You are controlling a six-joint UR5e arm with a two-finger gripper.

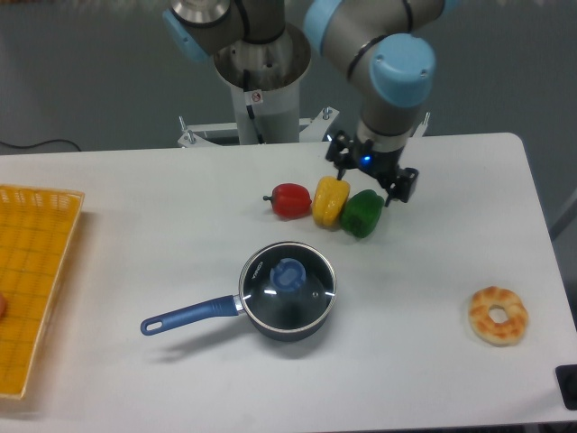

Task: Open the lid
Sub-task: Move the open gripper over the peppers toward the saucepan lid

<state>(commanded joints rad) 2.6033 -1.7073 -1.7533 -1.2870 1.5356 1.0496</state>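
Observation:
The lid [288, 281] is a round glass disc with a metal rim and a blue knob [288, 272] at its centre. It lies flat on the dark blue saucepan [287, 311], whose long handle [189, 315] points left. My gripper [371, 178] hangs open with nothing between its fingers. It is above the yellow and green peppers, up and to the right of the lid and well apart from it.
A red pepper [290, 200], a yellow pepper [330, 200] and a green pepper [361, 214] lie in a row behind the saucepan. A donut [498, 315] sits at the right. A yellow basket [32, 271] stands at the left edge.

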